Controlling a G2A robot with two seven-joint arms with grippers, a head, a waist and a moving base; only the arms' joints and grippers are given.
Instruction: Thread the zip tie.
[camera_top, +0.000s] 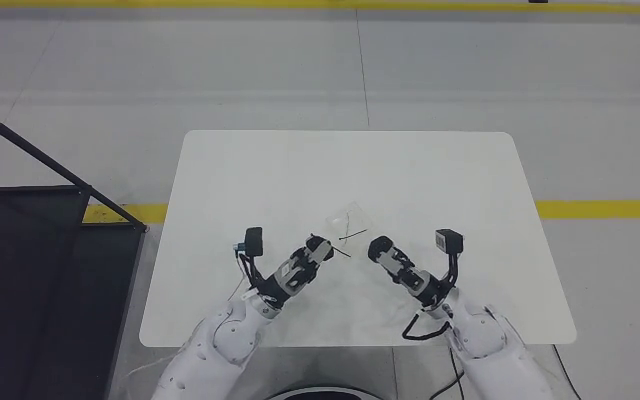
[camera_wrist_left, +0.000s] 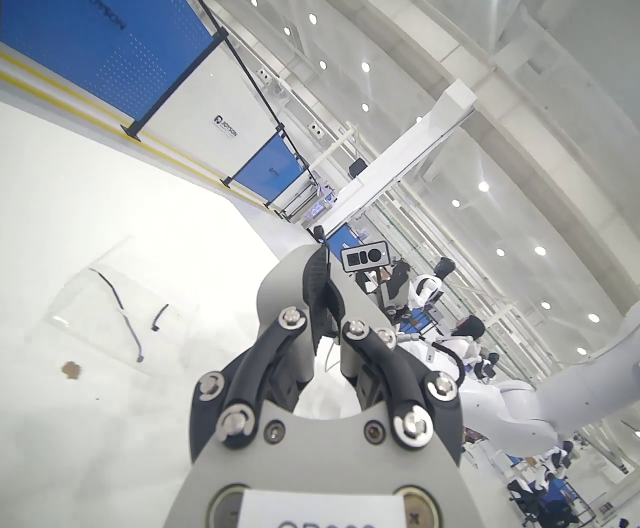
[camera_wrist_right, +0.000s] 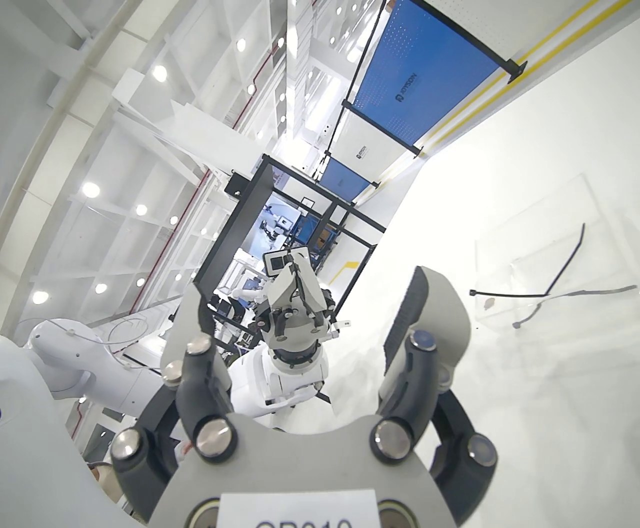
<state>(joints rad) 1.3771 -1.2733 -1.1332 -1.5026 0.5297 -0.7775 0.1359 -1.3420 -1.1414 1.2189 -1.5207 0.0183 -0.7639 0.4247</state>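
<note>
Presently held zip tie (camera_wrist_left: 319, 232): black and thin, pinched in the left claw, with a short end poking out past the tips; which end it is cannot be told.
Left claw (camera_wrist_left: 322, 280): closed tight on that tie, high over the near part of the bench (camera_top: 300, 180), at 9 o'clock of the other claw.
Right claw (camera_wrist_right: 310, 285): spread wide with nothing in it, facing the left claw across a small gap.
Step in hand: the tie appears picked up and presented; threading not yet begun, by the look of it.
Next move calls for: probably the right claw closing on the free part of the strap and steering its tail into the head. The strap is slim and limp, so close alignment will be needed.
Clear sheet (camera_wrist_right: 540, 235): flat on the bench at 12 o'clock of the gap between the claws, just beyond them.
Spare ties (camera_wrist_right: 510, 296): a few loose on the sheet, black and one paler, crossing each other.
Wrist labels (camera_wrist_left: 320, 510): white stickers on each claw housing, characters cut by the frame edge, not legible whole.
Panels (camera_wrist_right: 420, 100): blue and white boards far off in the room, carrying a logo and a word; not transcribed.
</note>
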